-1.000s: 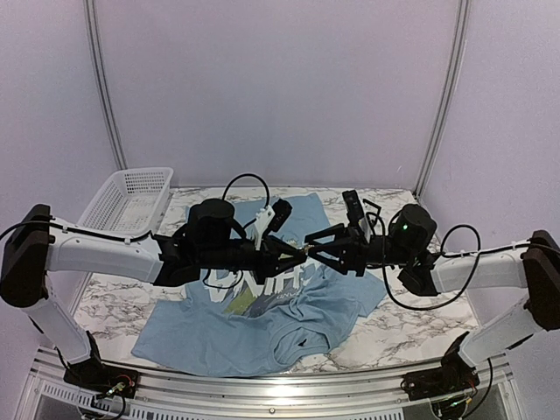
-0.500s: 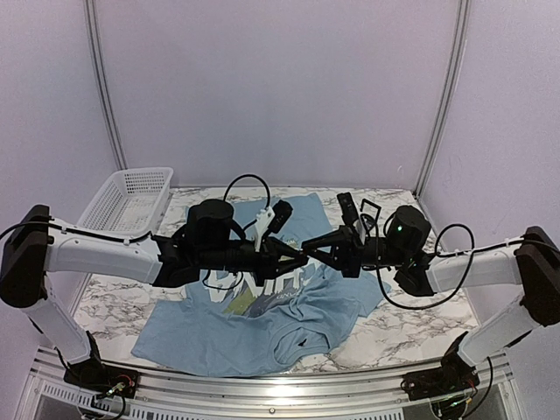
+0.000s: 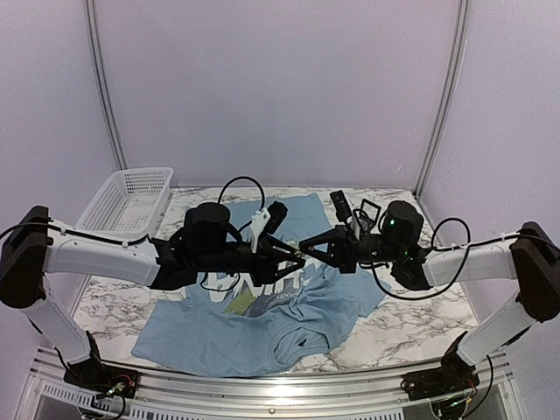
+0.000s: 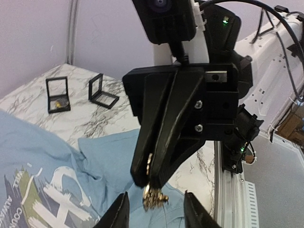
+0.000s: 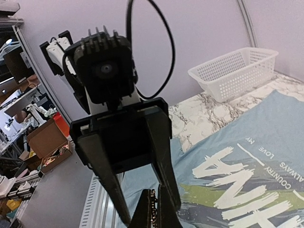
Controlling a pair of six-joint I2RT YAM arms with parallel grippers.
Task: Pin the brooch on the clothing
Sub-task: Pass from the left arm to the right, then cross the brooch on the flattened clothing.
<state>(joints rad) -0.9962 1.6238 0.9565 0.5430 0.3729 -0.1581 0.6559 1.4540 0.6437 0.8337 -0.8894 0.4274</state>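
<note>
The brooch [image 4: 155, 197], a small gold-grey piece, hangs in the air above the clothing [image 3: 262, 325], a light blue T-shirt with white lettering spread on the marble table. My right gripper [image 4: 151, 175] is shut on the brooch's upper edge. Its own view shows the brooch [image 5: 152, 207] pinched between the right gripper's [image 5: 153, 211] fingers. My left gripper [image 4: 155, 210] faces it tip to tip, open, with one finger on either side of the brooch and not touching it. From above, both grippers meet over the shirt's print, left gripper [image 3: 291, 255] and right gripper [image 3: 306, 246].
A white mesh basket [image 3: 127, 199] stands at the back left of the table. Two small black square cases [image 4: 58, 94] [image 4: 102, 92] stand on the marble behind the shirt. A metal rail [image 3: 262, 385] runs along the near edge.
The right gripper has shut on the brooch and the left gripper's jaws have parted from it. Both grippers have drifted slightly to the left.
</note>
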